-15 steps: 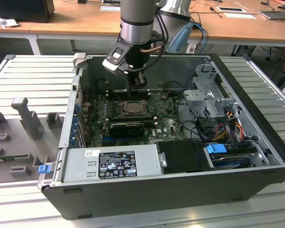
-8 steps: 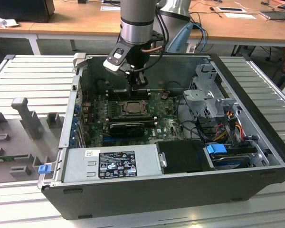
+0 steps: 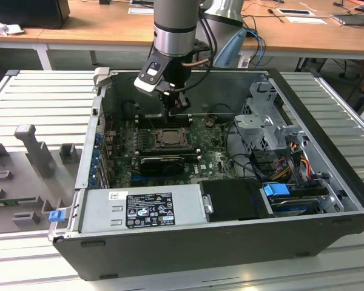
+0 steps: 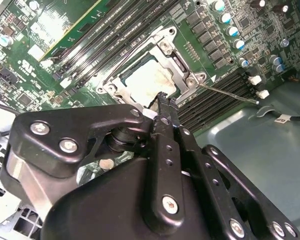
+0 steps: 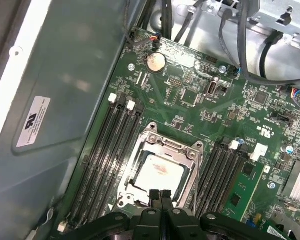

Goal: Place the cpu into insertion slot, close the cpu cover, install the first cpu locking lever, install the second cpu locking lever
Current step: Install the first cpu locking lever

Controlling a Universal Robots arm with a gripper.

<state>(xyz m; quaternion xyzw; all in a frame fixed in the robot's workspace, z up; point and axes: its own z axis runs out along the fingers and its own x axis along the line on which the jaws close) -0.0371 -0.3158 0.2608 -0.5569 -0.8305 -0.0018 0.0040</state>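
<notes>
- Silver cpu (image 5: 160,172) sits flat in the insertion slot (image 5: 134,172) on the green motherboard (image 5: 190,112), metal face up, as I see it in both wrist views.
- I see the cpu cover (image 5: 171,145) lying down around the chip, its square cut-out framing the metal top.
- My gripper (image 5: 160,194) hangs low at the socket's edge, fingers pressed together with nothing between them. I cannot tell whether the tips touch the cover.
- In the second wrist view, a thin locking lever (image 4: 225,92) juts from a socket corner across the memory slots (image 4: 210,107).
- In the exterior view, my arm reaches down into the open computer case (image 3: 188,248).
</notes>
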